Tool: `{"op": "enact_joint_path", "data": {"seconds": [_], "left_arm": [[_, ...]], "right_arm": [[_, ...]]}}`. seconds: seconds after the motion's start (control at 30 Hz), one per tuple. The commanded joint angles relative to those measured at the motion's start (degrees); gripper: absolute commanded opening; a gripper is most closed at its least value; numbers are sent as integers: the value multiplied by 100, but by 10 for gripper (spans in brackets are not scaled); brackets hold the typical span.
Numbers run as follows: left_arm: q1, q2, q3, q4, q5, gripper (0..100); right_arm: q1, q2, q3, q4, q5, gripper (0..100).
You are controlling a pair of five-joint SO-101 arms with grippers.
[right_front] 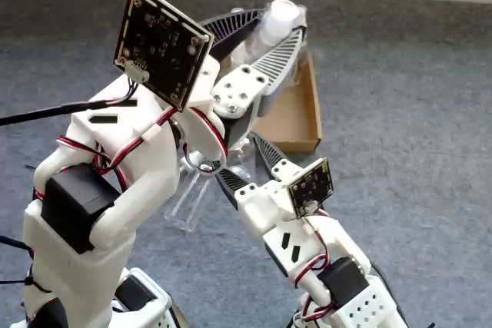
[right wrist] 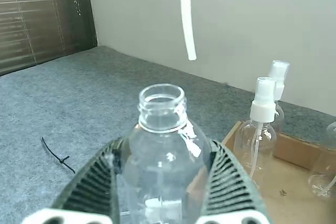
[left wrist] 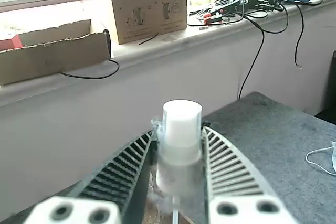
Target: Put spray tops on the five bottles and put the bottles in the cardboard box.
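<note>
High over the cardboard box, your left gripper is clamped on a white spray top. Its tube hangs above the open bottle, which your right gripper squeezes upright near the box. Three topped bottles stand inside it.

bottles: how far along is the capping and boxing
Done: at least three capped bottles stand in the cardboard box. In hand: the right hand grips an open bottle, and the left hand holds a spray top above it, tube hanging near the neck. Left: seat that top, box this bottle; the others cannot be counted.
</note>
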Motion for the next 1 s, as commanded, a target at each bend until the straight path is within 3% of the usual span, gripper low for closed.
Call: {"op": "enact_joint_path", "data": {"seconds": [0.0, 0.3, 0.8, 0.97], "left_arm": [[-66, 13, -242, 9, 44, 38], [-57, 13, -207, 545, 70, 38], [84, 13, 919, 598, 70, 38], [84, 13, 690, 316, 35, 38]], "right_arm": [[57, 75, -31, 13, 62, 4], [57, 171, -31, 13, 62, 4], [57, 145, -40, 13, 62, 4], [57, 145, -40, 13, 62, 4]]}}
